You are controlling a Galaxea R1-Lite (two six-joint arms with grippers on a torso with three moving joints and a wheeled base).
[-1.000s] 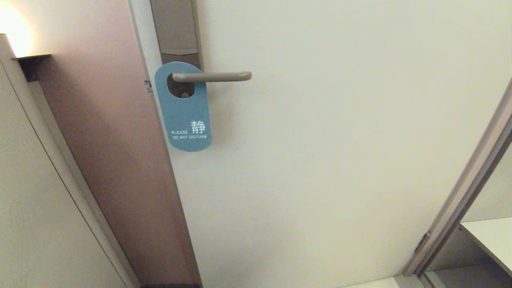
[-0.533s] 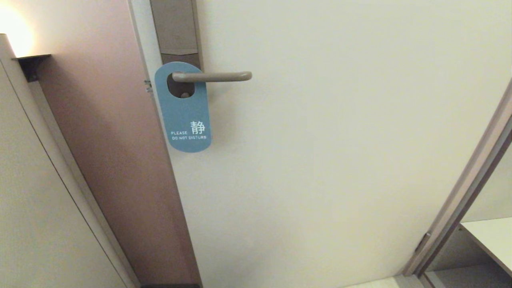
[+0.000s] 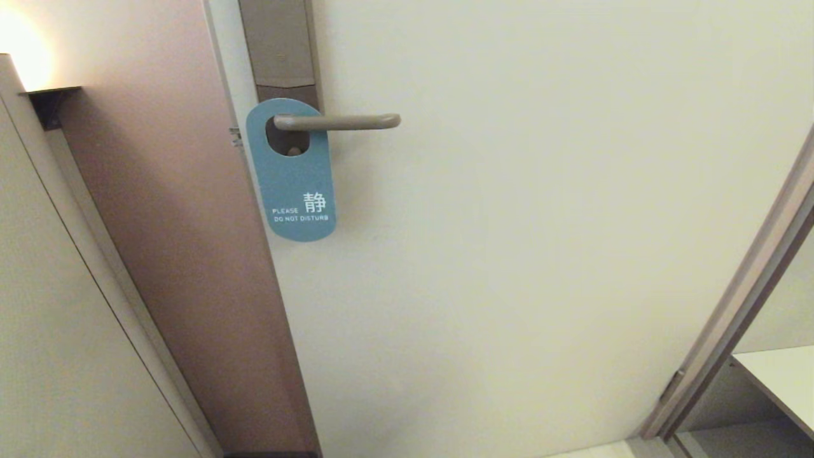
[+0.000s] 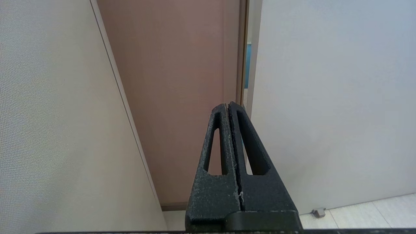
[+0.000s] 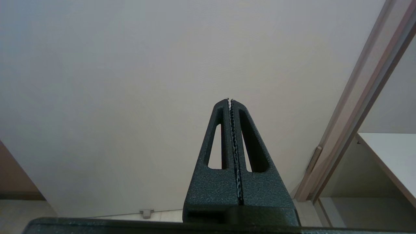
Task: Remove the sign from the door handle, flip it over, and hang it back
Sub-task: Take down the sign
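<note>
From the head camera there is one sign point(image 3: 292, 172), blue face outward with white lettering reading "PLEASE DO NOT DISTURB" beside a Chinese character, hanging by its oval hole on the one door handle point(image 3: 337, 121), a slim lever that runs level to the right from a tall brown-grey backplate point(image 3: 280, 48). The sign sits at the pivot end of the lever, flat against the pale door point(image 3: 540, 254), its lower end tilted slightly to the right. To the left of the door stands a brown panel point(image 3: 172, 222), and further left a pale wall point(image 3: 57, 331) with one lit lamp point(image 3: 22, 54) at the top corner. At the far right a door frame point(image 3: 744, 305) slants up, with one white shelf point(image 3: 779, 375) behind it. Neither arm shows in this view. In the left wrist camera the left gripper point(image 4: 227, 104) is low, facing the seam between the brown panel point(image 4: 182, 81) and the door point(image 4: 331, 97), jaws pressed together on nothing; a thin strip of the blue sign point(image 4: 248, 65) shows at the door's edge, well above. One door stop point(image 4: 318, 212) sits on the floor. In the right wrist camera the right gripper point(image 5: 229, 99) points at the bare door point(image 5: 162, 65), its two toothed jaws closed together and empty, with the door frame point(image 5: 360, 97) and shelf point(image 5: 390, 152) to the right
</note>
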